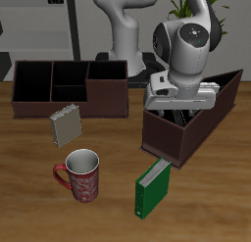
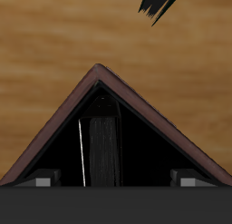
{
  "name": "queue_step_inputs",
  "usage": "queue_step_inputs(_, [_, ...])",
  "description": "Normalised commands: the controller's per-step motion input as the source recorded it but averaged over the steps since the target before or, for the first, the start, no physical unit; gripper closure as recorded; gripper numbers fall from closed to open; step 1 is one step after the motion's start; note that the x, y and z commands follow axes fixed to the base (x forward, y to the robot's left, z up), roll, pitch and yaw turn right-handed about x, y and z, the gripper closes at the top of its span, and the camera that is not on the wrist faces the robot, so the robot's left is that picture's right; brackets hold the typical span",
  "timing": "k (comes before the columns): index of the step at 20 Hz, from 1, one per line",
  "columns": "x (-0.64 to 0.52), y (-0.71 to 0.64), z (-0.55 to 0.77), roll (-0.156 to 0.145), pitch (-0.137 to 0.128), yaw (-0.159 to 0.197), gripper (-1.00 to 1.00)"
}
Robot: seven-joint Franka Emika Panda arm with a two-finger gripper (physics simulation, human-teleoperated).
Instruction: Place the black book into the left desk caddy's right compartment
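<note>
Wooden table [image 1: 29,177] carries every item I can inspect from my station. My gripper [image 1: 182,113] hangs low over the left desk caddy [image 1: 169,136], the diagonal maroon box, directly above its right compartment [image 1: 186,121]. On the wrist view I see the black book [image 2: 104,146] standing upright on edge inside that compartment, between my jaws. Whether the jaws clamp it or stand slightly clear, I cannot tell. A second caddy [image 1: 106,89] sits squared farther back. A grey notebook [image 1: 66,125] lies just in front of it. A red mug [image 1: 80,176] and a green binder [image 1: 152,188] stand nearer the front edge.
</note>
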Motion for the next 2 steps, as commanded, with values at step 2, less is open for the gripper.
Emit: queue_step_inputs(2, [-0.13,-0.01,0.13,0.012,-0.021,0.006,-1.00])
